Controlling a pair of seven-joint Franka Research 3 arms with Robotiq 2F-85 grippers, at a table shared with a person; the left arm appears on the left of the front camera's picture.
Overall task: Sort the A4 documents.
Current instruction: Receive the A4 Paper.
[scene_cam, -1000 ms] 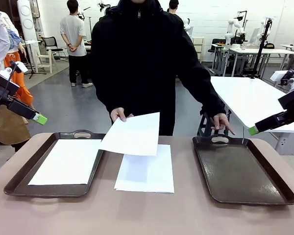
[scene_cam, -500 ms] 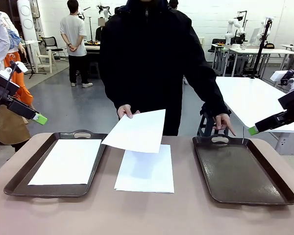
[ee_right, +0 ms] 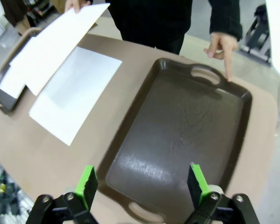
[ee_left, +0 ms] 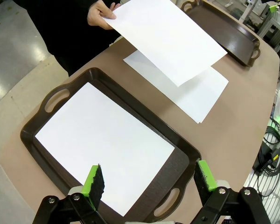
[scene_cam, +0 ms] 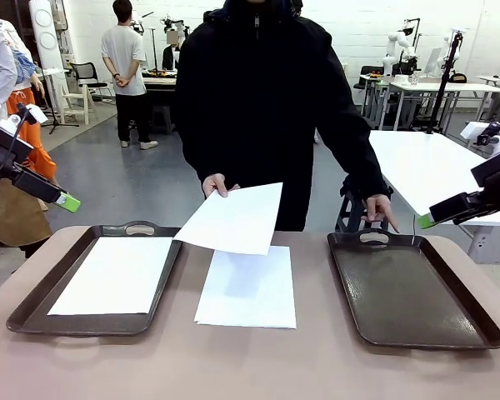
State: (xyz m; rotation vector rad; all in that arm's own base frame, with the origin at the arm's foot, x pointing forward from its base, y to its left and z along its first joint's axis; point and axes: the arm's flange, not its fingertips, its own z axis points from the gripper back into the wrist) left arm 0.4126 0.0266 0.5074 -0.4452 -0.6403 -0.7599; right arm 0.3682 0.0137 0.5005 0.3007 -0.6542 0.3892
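Front view | hand [scene_cam: 215, 185] is holding A4 sheet [scene_cam: 233, 221] up, right of left gripper [scene_cam: 67, 202], nearer it than right gripper [scene_cam: 427, 220] | both hanging wide open, empty

A person [scene_cam: 258, 108] holds one sheet [scene_cam: 233, 218] (tilted) over the middle sheets [scene_cam: 248, 292].

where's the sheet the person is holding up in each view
Front view: held sheet, centre of the picture, lifted off the table.
Left wrist view: held sheet, top centre.
Right wrist view: held sheet, upper left.
Shared landmark: the paper on the table, lying partly under the held sheet in every view.
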